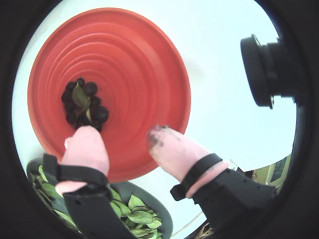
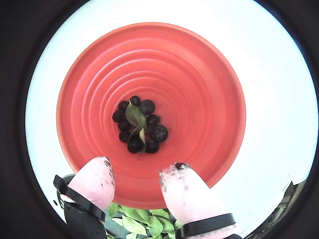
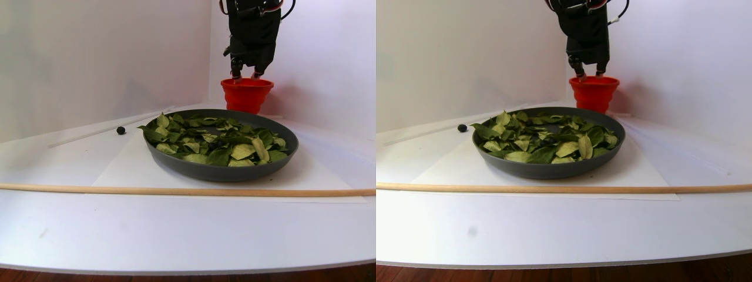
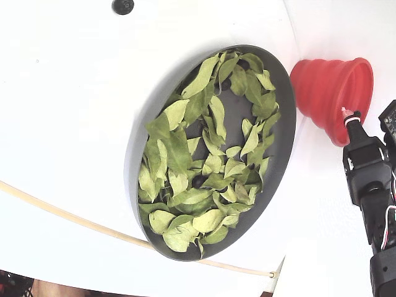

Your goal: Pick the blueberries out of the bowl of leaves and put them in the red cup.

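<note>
Where the stereo pair view looks across the white counter (image 3: pixel 176 235), we meet first a thin wooden rod (image 3: pixel 176 190) lying across the front. Behind it sits the bowl (image 3: pixel 220 170), heaped with green leaves (image 3: pixel 235 150). One stray berry (image 3: pixel 121 130) rests on the counter to the left of the bowl in that view, well apart from it. Farther back stands the cup (image 3: pixel 247 94), just behind the bowl's far rim, with the arm (image 3: pixel 254 29) hanging over it.

In both wrist views we look straight down into the cup (image 2: pixel 199 99). Its floor holds a cluster of blueberries (image 2: pixel 139 127) with a leaf or two (image 2: pixel 134 115) lying among them. The end effector (image 2: pixel 140 175) hovers over the cup's near rim, its two pink-sleeved fingers (image 1: pixel 172 147) spread apart with nothing between them; dark stains mark the tips. In a wrist view, a black camera lens (image 1: pixel 264 69) shows at the right.

In the fixed view a few dark berries (image 4: pixel 198 181) peep between the leaves in the bowl (image 4: pixel 281 154). We can read no writing or brand anywhere.
</note>
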Robot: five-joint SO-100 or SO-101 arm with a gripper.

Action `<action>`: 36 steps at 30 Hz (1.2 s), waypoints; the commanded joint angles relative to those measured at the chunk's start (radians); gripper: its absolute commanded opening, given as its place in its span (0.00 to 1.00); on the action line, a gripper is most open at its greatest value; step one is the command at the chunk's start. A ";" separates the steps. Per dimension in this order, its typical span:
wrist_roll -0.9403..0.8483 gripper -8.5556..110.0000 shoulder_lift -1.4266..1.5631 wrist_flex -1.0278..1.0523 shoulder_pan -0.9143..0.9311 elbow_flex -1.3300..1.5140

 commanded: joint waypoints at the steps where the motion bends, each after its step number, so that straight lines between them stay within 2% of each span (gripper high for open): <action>1: -0.003 0.21 0.192 0.003 0.014 0.005; 36: 0.011 0.21 0.396 0.057 -0.077 0.273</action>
